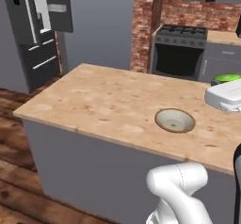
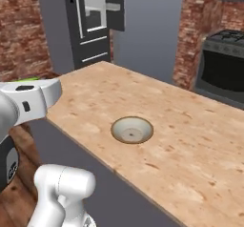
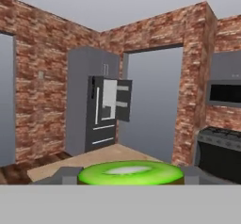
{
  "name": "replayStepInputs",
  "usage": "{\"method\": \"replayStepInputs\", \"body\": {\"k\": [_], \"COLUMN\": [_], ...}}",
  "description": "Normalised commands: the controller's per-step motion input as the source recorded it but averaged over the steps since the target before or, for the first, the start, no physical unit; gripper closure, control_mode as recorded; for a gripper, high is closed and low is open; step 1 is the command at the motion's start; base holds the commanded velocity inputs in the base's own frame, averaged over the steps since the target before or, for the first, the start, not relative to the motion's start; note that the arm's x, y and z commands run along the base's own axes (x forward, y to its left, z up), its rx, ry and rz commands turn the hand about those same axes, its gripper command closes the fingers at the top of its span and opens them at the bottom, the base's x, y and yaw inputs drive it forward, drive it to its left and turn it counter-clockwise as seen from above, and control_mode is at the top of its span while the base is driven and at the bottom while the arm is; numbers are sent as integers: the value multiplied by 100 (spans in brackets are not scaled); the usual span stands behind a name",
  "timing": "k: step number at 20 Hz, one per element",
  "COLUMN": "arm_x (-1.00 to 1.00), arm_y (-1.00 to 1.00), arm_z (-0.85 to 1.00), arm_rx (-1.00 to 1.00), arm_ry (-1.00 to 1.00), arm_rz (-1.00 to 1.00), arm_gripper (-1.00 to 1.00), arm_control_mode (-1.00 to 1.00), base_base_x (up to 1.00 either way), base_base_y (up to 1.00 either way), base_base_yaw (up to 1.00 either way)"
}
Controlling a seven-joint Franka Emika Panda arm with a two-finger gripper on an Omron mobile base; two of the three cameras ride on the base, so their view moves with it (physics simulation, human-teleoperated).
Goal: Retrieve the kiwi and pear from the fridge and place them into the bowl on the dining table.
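End effector: closed partway on a fruit, one finger at each flank. Fruit is off the bench.

Fruit: bright green, pale patch at centre, thin brown edge along the underside in the hand view. Colour suggests the pear, brown edge and pale core suggest the kiwi. It is the kiwi.

Handling, as judged:
- light, small against the bowl
- firm skin over soft flesh, so it would bruise under a hard squeeze
- rounded and probably smooth, so it could roll or twist between flat pads
- best held across the widest part, which is where the fingers look to sit

Position: in the left base view the fruit rides on top of the white hand at the right edge, above the bench, near the bowl but to one side of it and not over it. The right base view shows the fruit at the left edge.

Containers:
- bowl: upright on the bench, nothing inside, pale interior bare
- fridge: across the room, one upper door standing open; shelf contents too small to make out
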Motion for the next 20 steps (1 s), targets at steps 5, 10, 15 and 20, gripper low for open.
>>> {"method": "replayStepInputs", "body": {"k": [5,10,15,20], "arm_x": [0,0,0,0], "arm_y": [0,0,0,0], "arm_z": [0,0,0,0], "arm_rx": [0,0,0,0], "arm_ry": [0,0,0,0], "arm_rz": [0,0,0,0], "arm_gripper": [100,100,100,100], "arm_control_mode": [100,100,100,100], "base_base_x": [45,38,31,31], "base_base_y": [9,18,20,32], "base_base_yaw": [-51,-56,-56,-51]}}
